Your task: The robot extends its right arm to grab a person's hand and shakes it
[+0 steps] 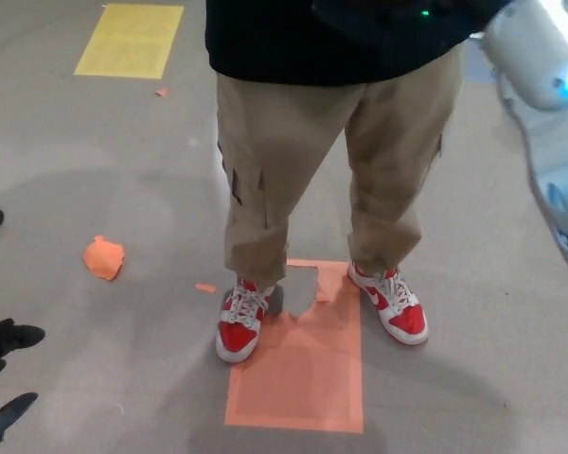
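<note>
Floor (95,170): grey, smooth, fills most of the head view.

Person (331,142): stands facing the robot, black shirt, tan cargo trousers. Only waist to feet shows. The person's hand, the thing to be shaken, is out of frame; neither of their hands shows anywhere.

Right arm (540,57): silver-white casing at the upper right edge, raised high, with more casing below it along the right border. The right hand itself is only partly in view at the top edge, so whether it is clamped on the person's hand cannot be told.

Orange floor patch (298,378): rectangle under the person's feet, one corner torn.

Yellow floor patch (130,41): upper left, well apart from the person.

Red and white shoes (239,322): one on the patch's left edge, the other at its right.

Orange scrap (104,258): crumpled, on the floor left of the person.

Left hand (2,378): bottom left corner, black fingers spread apart, holding nothing.

Progress, as judgement: the arm is extended and lifted toward the person, so reach looks done. Grasp and shake cannot be confirmed here; release and lowering remain.
</note>
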Controlling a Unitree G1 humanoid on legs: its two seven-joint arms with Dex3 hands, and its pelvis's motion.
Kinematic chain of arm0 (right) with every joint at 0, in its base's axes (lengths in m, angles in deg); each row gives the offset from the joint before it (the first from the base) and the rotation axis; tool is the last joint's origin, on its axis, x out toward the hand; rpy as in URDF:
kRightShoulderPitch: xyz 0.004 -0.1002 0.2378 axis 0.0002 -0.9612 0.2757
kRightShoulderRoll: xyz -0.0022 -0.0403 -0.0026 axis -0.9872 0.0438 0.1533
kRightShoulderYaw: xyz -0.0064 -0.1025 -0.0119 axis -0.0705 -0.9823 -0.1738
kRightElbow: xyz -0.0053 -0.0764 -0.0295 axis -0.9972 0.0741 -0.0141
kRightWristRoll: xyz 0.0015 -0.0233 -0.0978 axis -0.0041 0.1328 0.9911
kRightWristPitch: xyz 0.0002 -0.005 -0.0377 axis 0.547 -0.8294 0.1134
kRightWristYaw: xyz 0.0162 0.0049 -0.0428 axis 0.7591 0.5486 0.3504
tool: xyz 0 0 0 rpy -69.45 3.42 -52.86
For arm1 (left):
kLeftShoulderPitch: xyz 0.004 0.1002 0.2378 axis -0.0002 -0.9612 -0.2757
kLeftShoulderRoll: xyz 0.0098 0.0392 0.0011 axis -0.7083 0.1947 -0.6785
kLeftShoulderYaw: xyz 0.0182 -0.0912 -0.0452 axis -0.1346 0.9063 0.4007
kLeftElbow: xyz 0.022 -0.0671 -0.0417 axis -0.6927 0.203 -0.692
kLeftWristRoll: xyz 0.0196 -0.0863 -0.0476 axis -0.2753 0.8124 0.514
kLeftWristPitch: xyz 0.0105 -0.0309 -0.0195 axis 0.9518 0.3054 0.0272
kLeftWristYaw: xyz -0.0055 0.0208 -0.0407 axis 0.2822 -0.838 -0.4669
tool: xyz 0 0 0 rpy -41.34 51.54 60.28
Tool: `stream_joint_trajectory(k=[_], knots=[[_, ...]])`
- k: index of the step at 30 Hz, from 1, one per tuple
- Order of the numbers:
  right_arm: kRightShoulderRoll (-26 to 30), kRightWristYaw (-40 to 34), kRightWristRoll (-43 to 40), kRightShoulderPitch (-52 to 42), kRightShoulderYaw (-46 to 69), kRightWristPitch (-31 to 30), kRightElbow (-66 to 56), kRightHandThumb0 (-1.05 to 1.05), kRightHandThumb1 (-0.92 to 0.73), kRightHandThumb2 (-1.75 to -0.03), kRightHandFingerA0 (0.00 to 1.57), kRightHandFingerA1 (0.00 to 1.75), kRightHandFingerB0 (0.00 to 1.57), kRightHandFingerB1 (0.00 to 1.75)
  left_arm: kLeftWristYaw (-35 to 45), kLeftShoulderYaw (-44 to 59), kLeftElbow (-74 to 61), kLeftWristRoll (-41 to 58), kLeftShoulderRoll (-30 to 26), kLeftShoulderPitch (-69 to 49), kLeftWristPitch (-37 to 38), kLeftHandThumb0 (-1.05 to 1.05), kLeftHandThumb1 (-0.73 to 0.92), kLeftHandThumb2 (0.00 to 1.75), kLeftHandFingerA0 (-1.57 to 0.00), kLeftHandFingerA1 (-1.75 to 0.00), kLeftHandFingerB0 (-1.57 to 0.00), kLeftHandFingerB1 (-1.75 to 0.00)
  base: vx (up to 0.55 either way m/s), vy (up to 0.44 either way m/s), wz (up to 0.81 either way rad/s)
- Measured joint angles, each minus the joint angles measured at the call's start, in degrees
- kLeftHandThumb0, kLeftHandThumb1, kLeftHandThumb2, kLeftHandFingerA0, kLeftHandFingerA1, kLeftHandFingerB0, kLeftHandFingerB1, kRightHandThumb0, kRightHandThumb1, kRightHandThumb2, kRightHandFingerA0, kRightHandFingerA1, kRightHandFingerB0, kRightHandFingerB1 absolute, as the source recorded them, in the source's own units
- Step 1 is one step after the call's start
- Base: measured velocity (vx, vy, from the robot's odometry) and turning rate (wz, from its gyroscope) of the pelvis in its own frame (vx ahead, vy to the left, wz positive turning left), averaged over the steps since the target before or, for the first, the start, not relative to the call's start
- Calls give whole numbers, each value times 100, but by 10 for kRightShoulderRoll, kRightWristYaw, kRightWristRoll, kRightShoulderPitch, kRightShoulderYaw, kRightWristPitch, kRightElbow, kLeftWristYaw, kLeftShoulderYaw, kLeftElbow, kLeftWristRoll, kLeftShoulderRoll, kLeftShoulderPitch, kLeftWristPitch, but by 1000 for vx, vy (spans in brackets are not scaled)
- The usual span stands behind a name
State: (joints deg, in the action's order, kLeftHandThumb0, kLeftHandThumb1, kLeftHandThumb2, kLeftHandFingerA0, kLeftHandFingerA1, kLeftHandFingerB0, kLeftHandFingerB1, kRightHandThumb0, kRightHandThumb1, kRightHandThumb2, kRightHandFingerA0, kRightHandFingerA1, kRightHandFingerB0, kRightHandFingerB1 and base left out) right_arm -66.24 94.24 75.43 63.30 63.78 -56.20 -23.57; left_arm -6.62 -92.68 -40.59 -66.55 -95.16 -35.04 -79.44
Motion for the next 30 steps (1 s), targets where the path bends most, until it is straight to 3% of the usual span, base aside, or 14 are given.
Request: stream_joint_trajectory(k=[1, 6, 7, 9, 11, 12, 14, 16, 18, 20, 22, 25, 28, 30], knots=[[0, 4, 0, -3, -2, -7, -1, -74, -56, -60, 50, 44, 38, 40, 0, 0, 0, 0, 0, 0, 0, -36, 53, 110, 0, -46, 0, -47, 0, 0, 0], [-20, 13, -1, -26, -27, -29, 52, -75, -56, -60, 50, 48, 36, 41, -1, -2, 2, -2, -1, 1, 1, -77, 90, 69, -19, -31, -10, -25, 0, 0, 0], [-24, 14, -2, -31, -34, -30, 69, -64, -44, -89, 57, 64, 28, 48, -1, -2, 3, -2, -1, 1, 1, -74, 73, 107, -8, -43, -2, -34, 0, 0, 0], [-35, 13, -1, -33, -47, -28, 118, -76, -56, -59, 53, 49, 44, 43, 1, -1, 5, -1, -1, 1, 1, -74, 74, 107, -8, -43, -2, -34, 0, 0, 0], [-45, 12, -1, -34, -57, -25, 157, -75, -47, -90, 55, 62, 28, 46, 1, -1, 5, -1, -1, 3, 1, -77, 75, 107, -13, -45, 0, -35, 0, 0, 0], [-52, 9, -1, -34, -61, -21, 185, -79, -57, -60, 49, 47, 41, 42, 1, -1, 5, -1, -1, 3, 1, -77, 91, 69, -19, -30, -10, -26, 0, 0, 0], [-64, 3, -1, -34, -69, -11, 233, -80, -56, -60, 50, 47, 40, 42, 1, -1, 5, -1, -1, 3, 1, -76, 74, 107, -17, -47, 0, -36, 0, 0, 0], [-72, -4, -1, -33, -73, 1, 271, -82, -56, -61, 48, 46, 39, 42, 1, -1, 4, -1, -1, 4, 1, -74, 90, 68, -18, -31, -11, -25, 0, 0, 0], [-80, -12, -1, -33, -76, 14, 310, -83, -56, -61, 48, 46, 38, 43, 1, -1, 5, -1, -1, 4, 1, -68, 71, 105, -12, -45, -1, -38, 0, 0, 0], [-89, -21, -1, -32, -80, 35, 359, -80, -62, -59, 46, 46, 37, 41, 2, -1, 5, -1, -1, 5, 1, -73, 92, 67, -18, -30, -10, -27, 0, 0, 0], [-94, -27, -1, -32, -81, 55, 391, -79, -63, -59, 44, 46, 38, 40, 2, -1, 5, -1, -2, 6, 1, -75, 73, 106, -16, -47, 0, -36, 0, 0, 0], [-94, -31, -2, -32, -80, 81, 413, -78, -63, -60, 43, 43, 35, 38, 3, -1, 6, -1, -2, 7, 1, -76, 76, 97, -10, -39, -8, -37, 0, 0, 0], [-92, -35, -5, -36, -73, 107, 418, -84, -57, -98, 5, 42, 2, 19, 3, -1, 7, -1, -2, 7, 1, -35, 55, 110, 0, -47, 0, -47, 0, 0, 0], [-90, -38, -10, -49, -56, 126, 415, -89, -63, -103, 1, 26, 0, 13, 4, -1, 7, -1, -2, 7, 1, -76, 76, 95, -10, -39, -8, -37, 0, 0, 0]])
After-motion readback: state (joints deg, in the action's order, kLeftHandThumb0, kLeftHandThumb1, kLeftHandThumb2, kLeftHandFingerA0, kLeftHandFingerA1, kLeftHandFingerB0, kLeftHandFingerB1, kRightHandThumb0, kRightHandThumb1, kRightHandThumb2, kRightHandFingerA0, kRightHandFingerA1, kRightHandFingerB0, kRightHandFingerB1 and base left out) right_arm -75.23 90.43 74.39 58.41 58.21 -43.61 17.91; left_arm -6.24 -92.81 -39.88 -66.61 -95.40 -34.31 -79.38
